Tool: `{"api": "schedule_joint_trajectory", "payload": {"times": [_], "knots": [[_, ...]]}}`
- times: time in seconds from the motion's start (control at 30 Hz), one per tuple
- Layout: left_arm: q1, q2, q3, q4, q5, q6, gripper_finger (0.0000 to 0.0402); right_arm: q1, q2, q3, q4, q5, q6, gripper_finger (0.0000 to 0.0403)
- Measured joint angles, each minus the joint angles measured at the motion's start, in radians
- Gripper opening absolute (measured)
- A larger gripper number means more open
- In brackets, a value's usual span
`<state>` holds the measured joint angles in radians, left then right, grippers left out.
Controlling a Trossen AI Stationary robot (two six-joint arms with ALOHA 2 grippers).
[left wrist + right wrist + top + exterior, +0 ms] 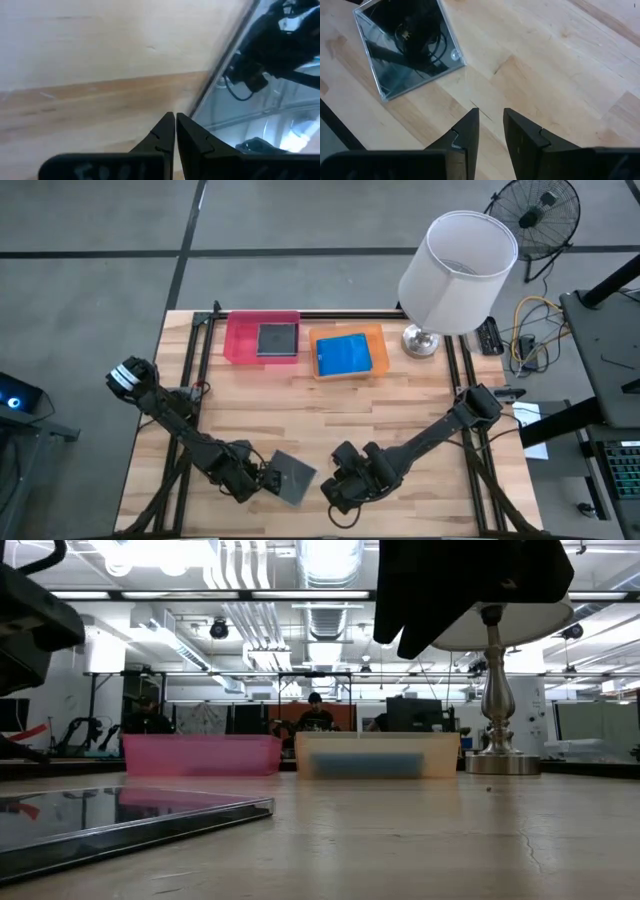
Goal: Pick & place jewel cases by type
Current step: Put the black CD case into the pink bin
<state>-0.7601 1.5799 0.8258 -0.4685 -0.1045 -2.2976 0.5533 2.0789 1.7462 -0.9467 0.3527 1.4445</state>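
Observation:
One dark glossy square jewel case (292, 478) lies on the wood near the table's near edge, between my two grippers; it also shows in the low view (120, 815) and the right wrist view (407, 42). My left gripper (258, 478) is shut, with its tips (175, 117) right at that case's left edge (215, 75). My right gripper (335, 488) hovers open (491, 114) over bare wood just right of the case. Another dark case (277, 340) lies in the pink tray (240, 340). A blue case (343, 355) lies in the orange tray (376, 340). My left gripper's shut fingertips (167, 122) stand low against the wood, right at the dark case's left edge. I cannot tell whether they touch it. The case lies on the table.
A lamp with a white shade (455, 270) and metal base (502, 762) stands at the far right corner, beside the orange tray. Both trays sit along the far edge (200, 755). Bare wood stretches across the middle of the table (330, 415). People sit at desks in the room beyond.

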Motion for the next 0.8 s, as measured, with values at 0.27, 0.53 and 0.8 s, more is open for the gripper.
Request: {"api": "schedule_joint_trajectory", "payload": {"times": [0.27, 0.53, 0.8], "knots": [[-0.001, 0.000, 0.023, 0.055, -0.007, -0.008, 0.0000, 0.000, 0.000, 0.000, -0.008, 0.000, -0.008, 0.0093], [-0.001, 0.080, 0.080, 0.113, -0.009, -0.001, 0.0000, 0.001, 0.000, 0.000, -0.019, -0.001, -0.017, 0.0093], [-0.003, 0.181, 0.231, 0.025, -0.051, 0.053, 0.0000, 0.002, -0.001, 0.000, -0.019, -0.002, -0.043, 0.0095]]}}
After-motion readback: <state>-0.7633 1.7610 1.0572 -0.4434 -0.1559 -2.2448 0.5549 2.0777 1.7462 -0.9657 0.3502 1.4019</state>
